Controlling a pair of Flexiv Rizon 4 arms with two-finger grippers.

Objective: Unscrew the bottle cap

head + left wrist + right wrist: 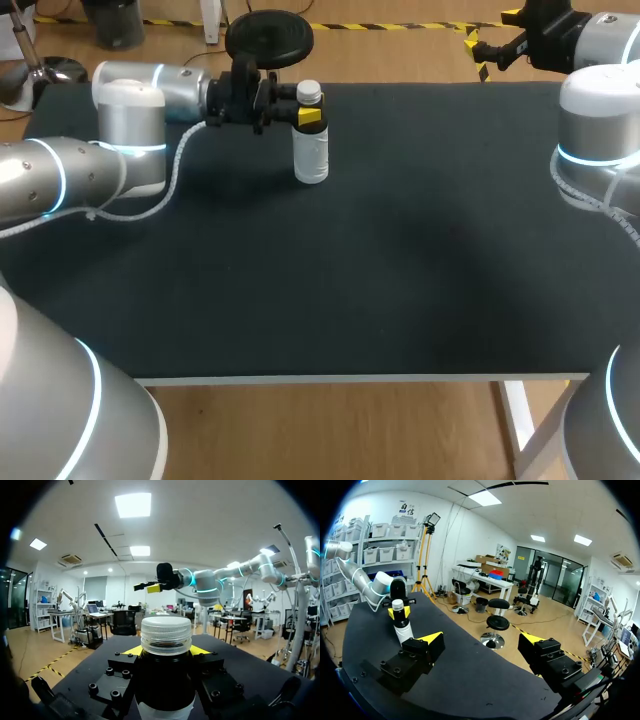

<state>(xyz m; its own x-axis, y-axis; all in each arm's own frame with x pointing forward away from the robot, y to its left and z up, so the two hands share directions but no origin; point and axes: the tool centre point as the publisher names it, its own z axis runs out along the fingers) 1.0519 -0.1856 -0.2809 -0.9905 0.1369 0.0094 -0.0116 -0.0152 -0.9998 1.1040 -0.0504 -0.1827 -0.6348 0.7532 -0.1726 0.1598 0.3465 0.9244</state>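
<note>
A small pale bottle (311,150) with a white screw cap (309,92) stands upright on the black table near its far edge. My left gripper (308,116) comes in level from the left and is shut on the bottle just under the cap. In the left wrist view the cap (166,630) rises above my left gripper (166,653), with a yellow fingertip (131,650) showing at each side. My right gripper (489,50) hangs open and empty high over the far right corner. From the right wrist view, the bottle (402,626) stands far ahead of the right gripper (481,640).
The black tabletop (400,260) stretches bare from the bottle to the white front edge (360,378). My right arm's elbow (600,130) stands over the table's right side.
</note>
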